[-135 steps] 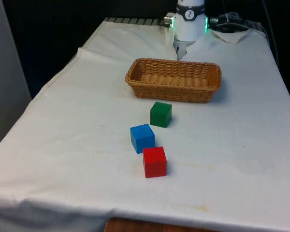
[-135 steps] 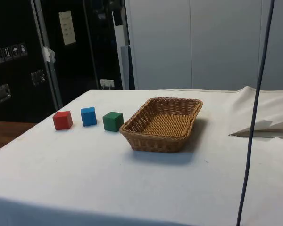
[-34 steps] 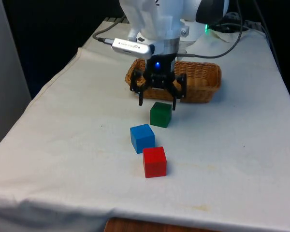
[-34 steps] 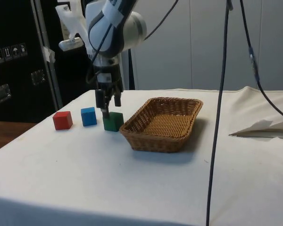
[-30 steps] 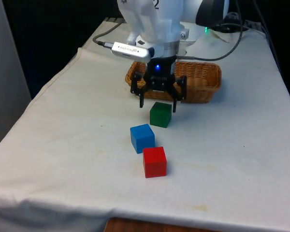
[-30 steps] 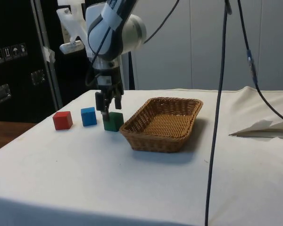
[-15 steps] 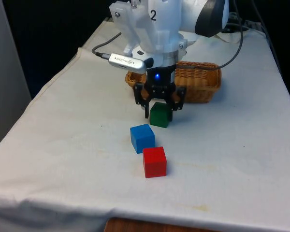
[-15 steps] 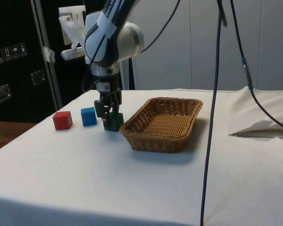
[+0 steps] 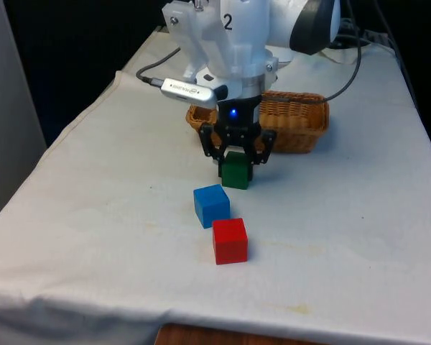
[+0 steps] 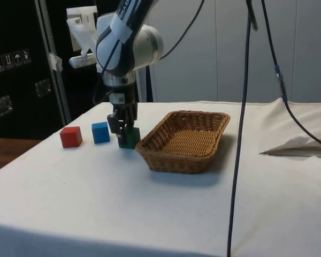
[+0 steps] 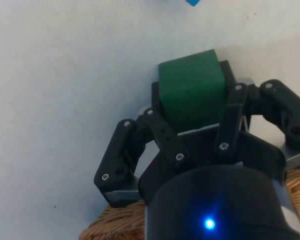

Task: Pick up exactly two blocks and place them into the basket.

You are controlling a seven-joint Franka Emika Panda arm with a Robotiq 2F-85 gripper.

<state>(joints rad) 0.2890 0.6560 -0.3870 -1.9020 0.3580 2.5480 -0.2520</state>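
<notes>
Hand (image 9: 236,164) low over the tabletop (image 9: 115,215), fingers down on either side of the green block (image 9: 235,175). Wrist view: both fingers (image 11: 160,102) pressed against opposite faces of the green block (image 11: 192,92), so the hand (image 11: 194,97) is pinching it. Block sits on the cloth; cannot tell if it has lifted clear at all.

Side view: hand (image 10: 125,130) comes straight down onto the green block (image 10: 130,138), arm upright above it.

Blue block (image 9: 211,205) just beyond the hand on the side away from the basket, near the green block but apart from it. Red block (image 9: 230,240) next along the same line, further from the hand, close to the blue one. Same row in the side view: red block (image 10: 70,136), blue block (image 10: 100,131), then green under the hand.

Wicker basket (image 9: 302,122) directly behind the hand, close by; nothing seen lying in the basket (image 10: 184,140) from the side.
</notes>
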